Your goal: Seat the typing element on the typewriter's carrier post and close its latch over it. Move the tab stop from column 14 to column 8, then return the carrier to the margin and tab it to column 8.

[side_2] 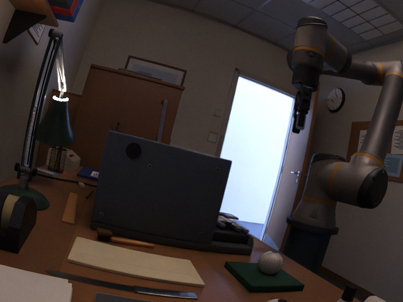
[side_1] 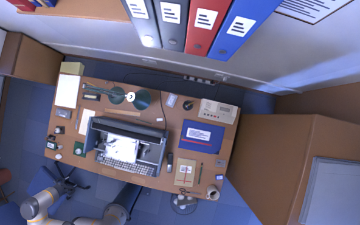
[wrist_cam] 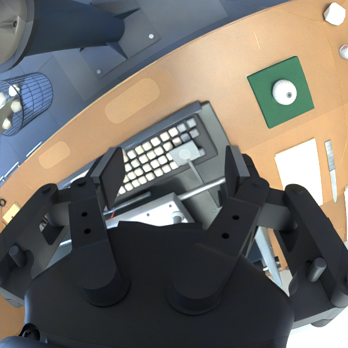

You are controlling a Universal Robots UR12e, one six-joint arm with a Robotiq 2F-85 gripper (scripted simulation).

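Observation:
The typewriter [side_1: 127,146] [side_2: 162,188] sits in the middle of the desk, and my gripper [wrist_cam: 172,175] [side_2: 298,125] hangs open and empty high above its keyboard [wrist_cam: 162,152] at the front edge. Below the fingers I see the white carrier [wrist_cam: 155,207] on its rail. The typing element [wrist_cam: 285,92] [side_2: 270,262] [side_1: 78,151], a white ribbed ball, rests on a green pad [wrist_cam: 280,92] [side_2: 263,276] on the desk beside the typewriter. The tab stops and the latch are too small to make out.
A wire wastebasket [wrist_cam: 26,100] [side_1: 183,202] stands on the floor by the desk's front edge. A desk lamp [side_1: 130,97] [side_2: 48,130], a mug [side_1: 212,192], a blue folder [side_1: 202,136], an envelope [side_2: 133,260] and a letter opener [side_2: 130,287] lie around the typewriter.

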